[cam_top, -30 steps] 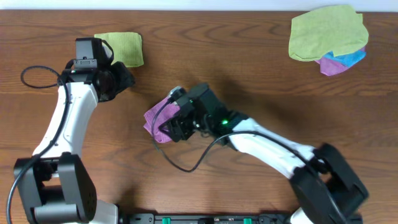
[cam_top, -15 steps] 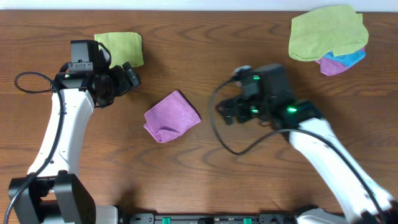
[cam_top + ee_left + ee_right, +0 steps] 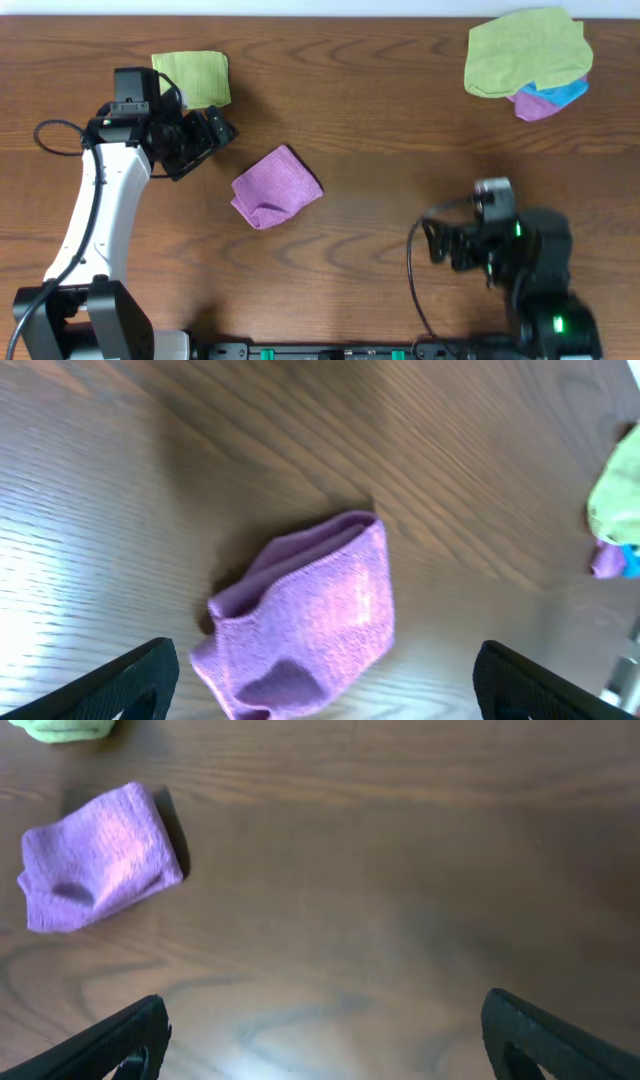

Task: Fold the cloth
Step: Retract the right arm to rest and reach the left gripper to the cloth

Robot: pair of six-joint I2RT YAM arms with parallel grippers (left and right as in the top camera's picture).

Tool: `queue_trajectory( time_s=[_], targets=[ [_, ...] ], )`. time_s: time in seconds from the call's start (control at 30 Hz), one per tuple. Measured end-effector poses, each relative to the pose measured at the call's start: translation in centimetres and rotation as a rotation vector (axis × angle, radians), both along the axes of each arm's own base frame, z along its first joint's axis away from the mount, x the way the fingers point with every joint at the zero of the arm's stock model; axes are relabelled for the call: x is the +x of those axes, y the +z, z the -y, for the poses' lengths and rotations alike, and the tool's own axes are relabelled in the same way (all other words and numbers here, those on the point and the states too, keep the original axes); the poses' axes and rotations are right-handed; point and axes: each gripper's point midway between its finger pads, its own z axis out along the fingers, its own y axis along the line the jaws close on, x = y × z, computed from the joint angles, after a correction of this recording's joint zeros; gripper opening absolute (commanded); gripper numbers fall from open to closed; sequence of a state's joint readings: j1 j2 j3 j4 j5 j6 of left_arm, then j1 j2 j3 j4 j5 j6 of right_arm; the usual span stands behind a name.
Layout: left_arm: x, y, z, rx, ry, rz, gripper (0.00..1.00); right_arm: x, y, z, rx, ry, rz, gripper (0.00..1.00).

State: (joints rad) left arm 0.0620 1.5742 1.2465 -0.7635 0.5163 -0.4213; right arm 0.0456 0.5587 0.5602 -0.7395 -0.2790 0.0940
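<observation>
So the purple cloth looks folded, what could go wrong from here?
The cloth lies uneven, one corner rumpled and its layers gaping, so the fold might loosen. The left pincer hangs open close beside it and next to the lime-green cloth; a careless swing could drag either one.

The cloth (image 3: 276, 187) is lying alone mid-table, with open wood of the table (image 3: 400, 130) running along every side of it. A lime-green cloth (image 3: 192, 76) is crowding the far left corner, just behind the left gripper (image 3: 220, 131). A cloth pile (image 3: 527, 52) is filling the far right corner. The right gripper (image 3: 438, 245) is hanging by the near edge, well apart.
</observation>
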Motion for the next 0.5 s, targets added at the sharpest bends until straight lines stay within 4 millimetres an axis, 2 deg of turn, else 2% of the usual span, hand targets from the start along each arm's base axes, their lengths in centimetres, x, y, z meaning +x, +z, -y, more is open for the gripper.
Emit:
queue_trajectory(
  time_s=[0.13, 0.23, 0.5],
  targets=[
    [-0.8, -0.2, 0.5, -0.031, -0.011, -0.034, 0.95, -2.8, -1.9, 0.5, 0.033, -0.049, -0.016, 0.99],
    [-1.8, -1.1, 0.9, -0.05, -0.017, -0.075, 0.95, -4.3, -3.1, 0.6, 0.056, -0.079, -0.036, 0.99],
    [-5.1, -5.0, 1.9, -0.11, -0.03, -0.185, 0.95, -4.7, -2.5, 0.7, 0.094, -0.111, 0.008, 0.99]
  ],
)
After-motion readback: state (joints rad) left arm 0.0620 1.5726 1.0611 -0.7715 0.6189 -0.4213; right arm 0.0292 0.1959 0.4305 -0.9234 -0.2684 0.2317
